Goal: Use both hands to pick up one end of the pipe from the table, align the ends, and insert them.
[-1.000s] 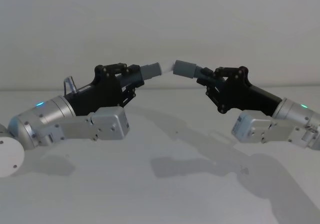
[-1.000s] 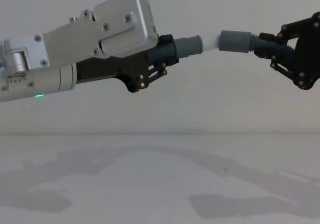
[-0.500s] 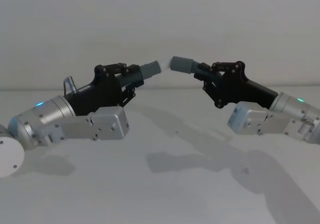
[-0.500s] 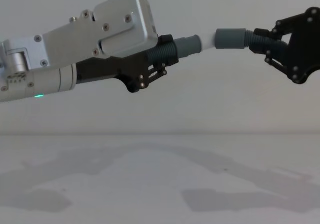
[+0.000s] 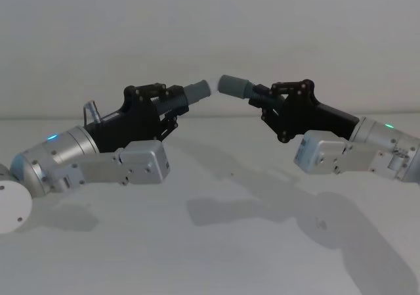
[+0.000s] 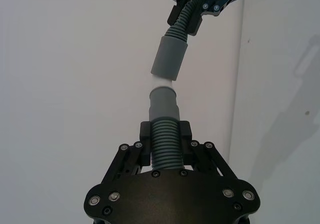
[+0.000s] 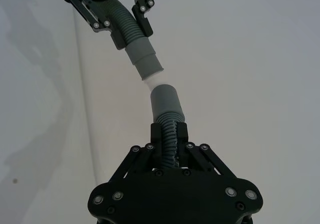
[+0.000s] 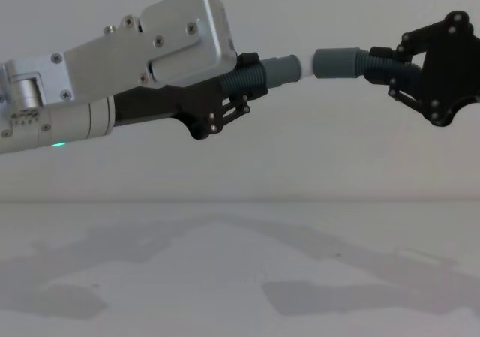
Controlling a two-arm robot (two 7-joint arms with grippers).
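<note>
Both pipe pieces are held in the air above the white table (image 5: 216,242). My left gripper (image 5: 167,101) is shut on the ribbed part of one piece (image 6: 165,144). Its narrower end (image 8: 283,68), with a pale tip, points right. My right gripper (image 5: 269,98) is shut on the ribbed part of the other piece (image 7: 169,129). That piece's wider socket end (image 8: 337,61) points left. The pale tip reaches the socket's mouth (image 6: 170,57), and the two pieces meet at a slight angle. Whether the tip is inside the socket I cannot tell.
Both silver arms stretch in from the sides, the left (image 5: 79,160) and the right (image 5: 354,154), each with a small green light. Their shadows lie on the table beneath. A pale wall (image 5: 210,32) stands behind.
My right gripper has moved left with its piece, bringing the socket up to the pale tip and closing the gap. The left arm has stayed still.
</note>
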